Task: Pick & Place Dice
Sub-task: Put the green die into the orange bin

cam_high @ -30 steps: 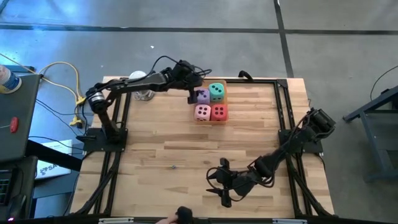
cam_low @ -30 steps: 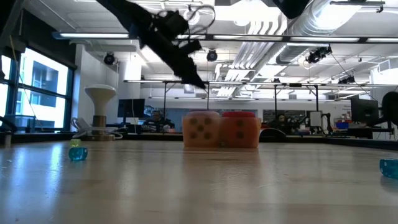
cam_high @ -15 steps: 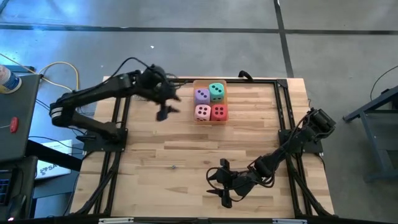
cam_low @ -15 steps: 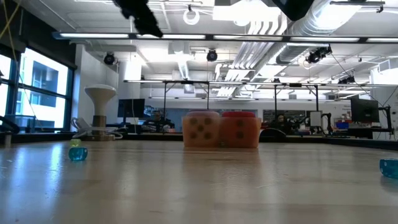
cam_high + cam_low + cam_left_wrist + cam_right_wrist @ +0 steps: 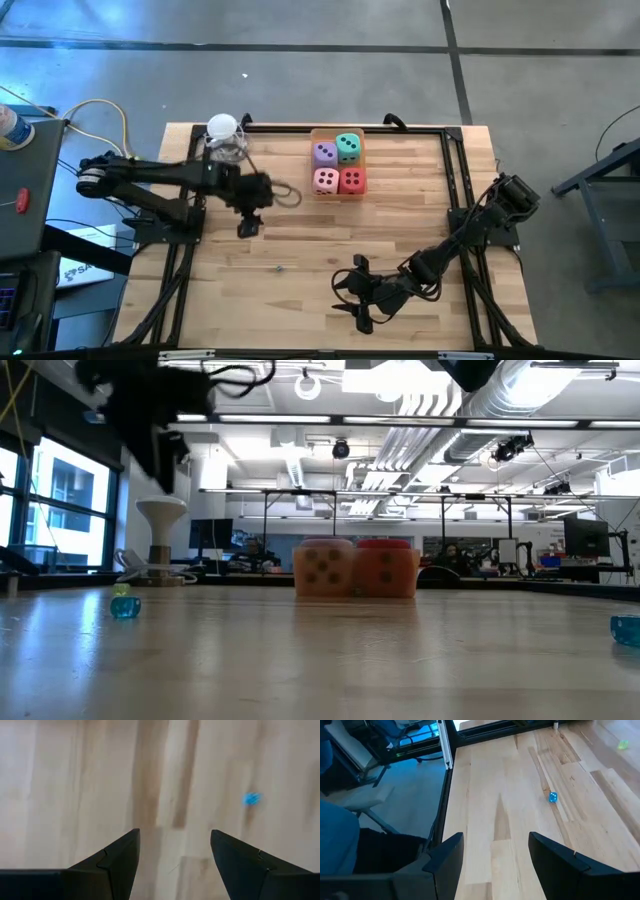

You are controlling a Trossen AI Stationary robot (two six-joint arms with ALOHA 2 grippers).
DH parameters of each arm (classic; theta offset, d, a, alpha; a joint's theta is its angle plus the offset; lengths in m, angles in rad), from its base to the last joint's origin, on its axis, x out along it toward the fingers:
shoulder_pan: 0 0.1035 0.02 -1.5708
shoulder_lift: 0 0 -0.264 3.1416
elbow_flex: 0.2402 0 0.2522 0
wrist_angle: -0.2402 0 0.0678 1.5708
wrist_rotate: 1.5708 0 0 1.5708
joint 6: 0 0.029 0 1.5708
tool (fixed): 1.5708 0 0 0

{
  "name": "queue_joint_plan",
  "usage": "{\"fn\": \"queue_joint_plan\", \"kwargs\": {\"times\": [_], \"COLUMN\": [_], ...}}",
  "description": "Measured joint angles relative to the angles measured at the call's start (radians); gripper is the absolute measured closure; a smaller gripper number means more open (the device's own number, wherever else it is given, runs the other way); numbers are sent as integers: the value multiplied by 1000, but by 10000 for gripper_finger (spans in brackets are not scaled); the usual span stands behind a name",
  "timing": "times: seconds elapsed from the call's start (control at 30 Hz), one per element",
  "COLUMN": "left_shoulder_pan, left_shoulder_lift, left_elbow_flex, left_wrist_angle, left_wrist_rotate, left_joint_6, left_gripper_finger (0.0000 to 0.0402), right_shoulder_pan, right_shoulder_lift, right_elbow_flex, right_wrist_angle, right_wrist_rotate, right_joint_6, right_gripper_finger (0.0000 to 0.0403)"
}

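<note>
- The tabletop (image 5: 300, 250) is carrying four dice (image 5: 337, 165) in a tight square near its far edge.
- The left arm is reaching across, its end effector (image 5: 247, 226) hanging empty, fingers (image 5: 115, 865) apart.
- The right end effector (image 5: 345, 295) is hovering at the near edge, parted, empty.

Bare table (image 5: 300, 250) mid-span; dice (image 5: 337, 166) block the far edge.

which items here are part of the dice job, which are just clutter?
Job: purple die, teal die, pink die, red die, grouped in a square.

Clutter: small blue die, white stand, yellow cable.
</note>
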Motion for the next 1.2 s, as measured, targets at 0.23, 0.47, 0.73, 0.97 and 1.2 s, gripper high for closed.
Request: {"fn": "queue_joint_plan", "kwargs": {"times": [0.23,0.47,0.73,0.97,1.2], "left_shoulder_pan": [-117,-158,-71,75,163], "left_shoulder_lift": [-12,-47,-52,-51,-51], "left_elbow_flex": [-193,-247,-297,-354,-414], "left_wrist_angle": [-2,40,86,96,182], "left_wrist_rotate": [-270,-296,-312,-193,-172], "left_joint_6": [-131,-135,-239,-347,-334], "left_gripper_finger": [167,167,167,167,167], "right_shoulder_pan": [0,-6,-32,-32,-32], "right_shoulder_lift": [0,0,0,0,0], "right_elbow_flex": [0,0,0,0,0], "right_wrist_angle": [0,0,0,0,1], "right_wrist_rotate": [1,0,1,0,1], "right_joint_6": [-116,-143,-134,-132,-131], "right_gripper_finger": [188,188,188,188,188]}}
